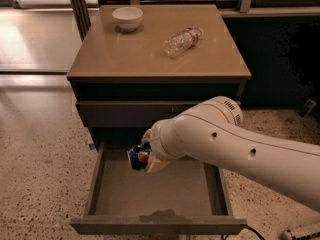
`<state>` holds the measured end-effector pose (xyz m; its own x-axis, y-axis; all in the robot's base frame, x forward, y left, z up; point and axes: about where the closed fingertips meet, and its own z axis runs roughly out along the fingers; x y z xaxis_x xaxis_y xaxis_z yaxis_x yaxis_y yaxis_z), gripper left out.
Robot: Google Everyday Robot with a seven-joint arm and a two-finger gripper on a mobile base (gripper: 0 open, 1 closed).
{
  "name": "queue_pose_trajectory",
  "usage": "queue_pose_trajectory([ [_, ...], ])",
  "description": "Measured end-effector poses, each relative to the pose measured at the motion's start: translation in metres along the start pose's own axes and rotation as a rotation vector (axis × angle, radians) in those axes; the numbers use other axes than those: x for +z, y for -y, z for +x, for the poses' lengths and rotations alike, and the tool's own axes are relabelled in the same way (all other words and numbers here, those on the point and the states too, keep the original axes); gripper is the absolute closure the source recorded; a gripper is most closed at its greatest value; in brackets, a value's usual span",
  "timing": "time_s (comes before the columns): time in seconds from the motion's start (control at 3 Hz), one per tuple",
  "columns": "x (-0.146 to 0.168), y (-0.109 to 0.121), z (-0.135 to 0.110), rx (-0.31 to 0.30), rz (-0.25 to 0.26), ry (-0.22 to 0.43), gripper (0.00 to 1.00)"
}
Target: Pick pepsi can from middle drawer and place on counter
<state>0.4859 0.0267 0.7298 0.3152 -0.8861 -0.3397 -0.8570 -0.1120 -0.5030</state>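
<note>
The pepsi can point(136, 156), dark blue with a red-white logo, is held in my gripper point(145, 155), lifted above the bottom of the open middle drawer point(150, 191) near its back left. The gripper's pale fingers point(152, 165) are shut around the can, and my white arm reaches in from the right. The counter point(125, 54), a glossy tan top slab, lies above and behind the gripper.
A white bowl point(127, 18) stands at the counter's back left. A clear plastic water bottle point(182, 41) lies on its side at the counter's middle right. The closed upper drawer front point(125, 113) sits just above the gripper. Speckled floor surrounds the cabinet.
</note>
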Motion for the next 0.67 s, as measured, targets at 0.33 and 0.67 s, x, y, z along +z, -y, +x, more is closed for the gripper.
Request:
queue_pose_trajectory([
  [0.33,-0.028,0.031,-0.002,0.089,0.021,0.157,1.0],
  [0.67,-0.064,0.076,0.006,0.09,0.089,0.314,1.0],
])
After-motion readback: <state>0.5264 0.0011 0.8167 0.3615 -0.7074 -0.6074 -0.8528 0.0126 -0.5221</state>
